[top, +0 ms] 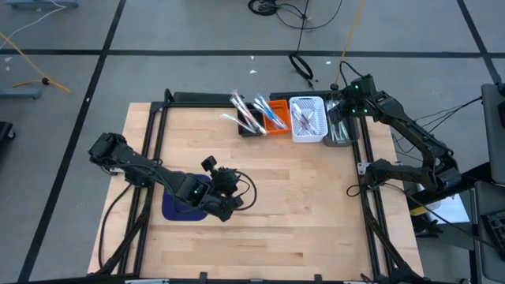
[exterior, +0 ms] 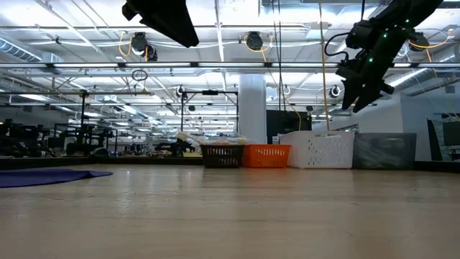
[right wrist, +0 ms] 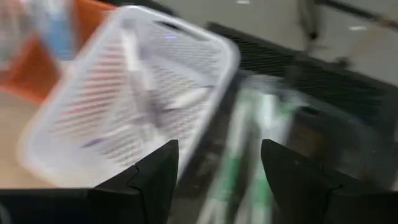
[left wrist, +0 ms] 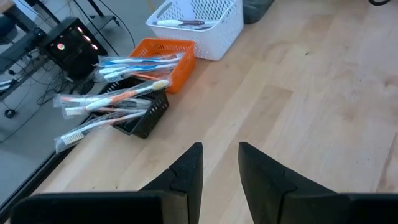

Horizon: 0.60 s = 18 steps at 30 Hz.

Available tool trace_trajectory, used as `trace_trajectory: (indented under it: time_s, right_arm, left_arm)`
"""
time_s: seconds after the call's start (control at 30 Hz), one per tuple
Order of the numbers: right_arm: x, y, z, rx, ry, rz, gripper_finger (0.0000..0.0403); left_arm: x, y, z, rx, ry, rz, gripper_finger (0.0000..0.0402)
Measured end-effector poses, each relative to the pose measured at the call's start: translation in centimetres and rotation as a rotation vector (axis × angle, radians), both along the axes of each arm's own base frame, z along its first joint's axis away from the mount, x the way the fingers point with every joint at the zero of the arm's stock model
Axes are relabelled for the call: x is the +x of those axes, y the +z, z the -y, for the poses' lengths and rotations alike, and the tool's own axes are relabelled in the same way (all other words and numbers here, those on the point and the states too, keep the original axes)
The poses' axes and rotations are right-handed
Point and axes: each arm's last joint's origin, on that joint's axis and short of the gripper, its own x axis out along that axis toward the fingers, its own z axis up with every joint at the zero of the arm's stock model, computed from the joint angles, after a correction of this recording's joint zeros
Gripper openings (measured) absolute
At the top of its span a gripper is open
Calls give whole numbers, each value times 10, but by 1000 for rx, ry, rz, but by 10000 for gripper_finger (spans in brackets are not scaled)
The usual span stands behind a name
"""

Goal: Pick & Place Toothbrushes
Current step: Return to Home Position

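Several toothbrushes (left wrist: pixel 112 102) lie piled across the black bin (left wrist: pixel 146 118) and the orange bin (left wrist: pixel 168 53), their ends sticking out past the rims. More lie in the white basket (top: pixel 308 118). My right gripper (right wrist: pixel 219 155) hangs open above the grey bin (top: pixel 341 128) at the table's far right, nothing between its fingers. Blurred green-and-white toothbrushes (right wrist: pixel 249 140) lie in that bin below it. My left gripper (left wrist: pixel 221 168) hovers above the table's left middle beside the dark blue mat (top: pixel 177 207). It is open and holds nothing.
The bins stand in a row along the table's far edge (top: pixel 260 99). Bare wood (top: pixel 300 213) fills the middle and near side of the table. Black frame rails (top: pixel 367 197) run along the left and right edges. The mat also shows in the low view (exterior: pixel 50 176).
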Motion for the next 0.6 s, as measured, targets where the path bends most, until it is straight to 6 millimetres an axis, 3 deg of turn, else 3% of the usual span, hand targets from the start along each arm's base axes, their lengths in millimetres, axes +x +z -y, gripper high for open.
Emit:
trace_trajectory:
  time_s: [0.17, 0.3, 0.47, 0.6]
  right_arm:
    - [14, 3, -7, 57, 251, 183, 224]
    - [35, 6, -19, 59, 435, 260, 216]
    - [69, 13, -44, 9, 627, 303, 204]
    - [89, 8, -76, -61, 777, 404, 197]
  left_arm:
    - [1, 2, -6, 87, 41, 15, 104]
    - [1, 10, -22, 154, 85, 10, 104]
    - [4, 23, -48, 143, 56, -25, 104]
    - [0, 34, -63, 129, 23, -34, 104]
